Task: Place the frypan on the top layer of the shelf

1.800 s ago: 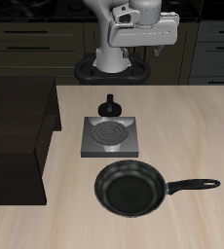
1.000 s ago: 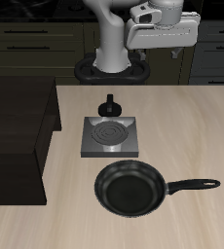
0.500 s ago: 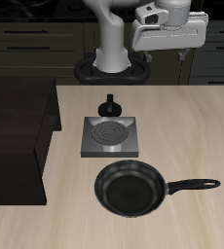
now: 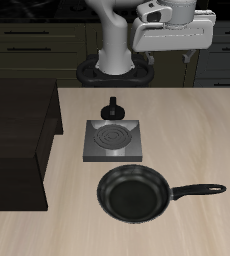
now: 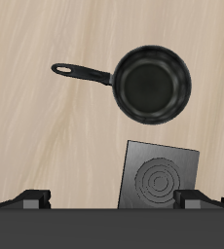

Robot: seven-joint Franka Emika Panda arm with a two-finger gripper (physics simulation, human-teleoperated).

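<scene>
The table is pale wood, and no writing or label can be read on anything here. The shelf, a dark boxy unit with a flat top, stands at one side of the table with nothing on its top layer. The arm rises from its base at the table's back, its white wrist block held high and level above the back edge. The gripper hangs below it with both fingers spread wide apart, holding nothing. The frypan lies flat on the table near the front edge, well below and apart from the gripper, its long handle pointing away from the shelf. The grey burner plate sits just behind the pan, and a small black knob behind that.
</scene>
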